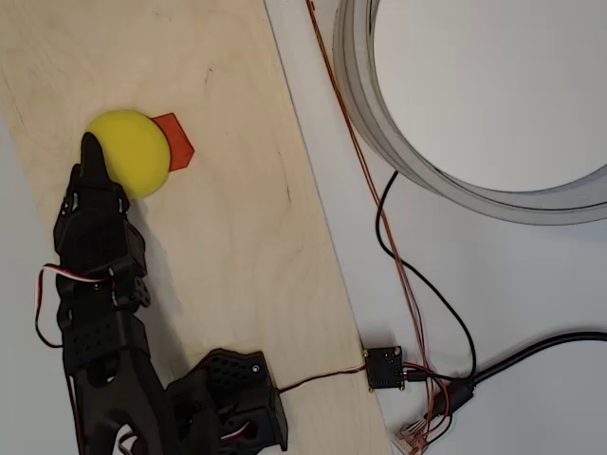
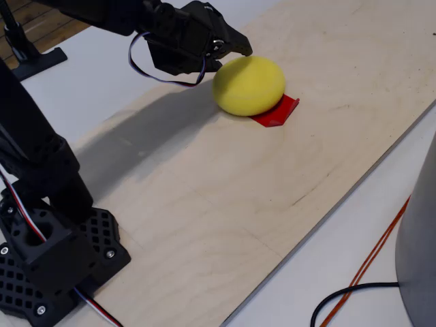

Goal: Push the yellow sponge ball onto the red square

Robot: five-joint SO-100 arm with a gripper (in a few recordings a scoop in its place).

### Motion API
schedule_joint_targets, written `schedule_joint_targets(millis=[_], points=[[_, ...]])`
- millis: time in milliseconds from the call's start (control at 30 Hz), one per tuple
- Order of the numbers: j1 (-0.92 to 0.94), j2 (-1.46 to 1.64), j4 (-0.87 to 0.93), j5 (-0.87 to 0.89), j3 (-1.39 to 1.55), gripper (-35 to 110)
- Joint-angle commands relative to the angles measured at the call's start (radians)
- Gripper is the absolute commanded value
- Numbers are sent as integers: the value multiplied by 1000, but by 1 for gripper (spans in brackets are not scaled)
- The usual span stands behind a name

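The yellow sponge ball (image 1: pixel 133 150) (image 2: pixel 248 84) rests on the wooden board, overlapping the left part of the red square (image 1: pixel 178 142) (image 2: pixel 278 112), whose right edge and pointed corner stick out from under it. My black gripper (image 1: pixel 92 152) (image 2: pixel 235 49) is at the ball's left side in the overhead view, its tip touching the ball. The fingers are partly open with nothing held between them.
The light plywood board (image 1: pixel 237 237) (image 2: pixel 225 197) runs diagonally; its right edge drops to a white table. A large white ring (image 1: pixel 446 180) lies at the upper right. Orange and black cables (image 1: pixel 398 256) and a small circuit board (image 1: pixel 386 368) lie beside the plywood. The arm's base (image 2: pixel 48 252) stands at the lower left.
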Motion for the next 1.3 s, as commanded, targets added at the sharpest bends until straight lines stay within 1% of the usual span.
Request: schedule_joint_targets(millis=[0, 1267], points=[[35, 12, -6, -6, -5, 20], [167, -44, -77, -110, -40, 19]])
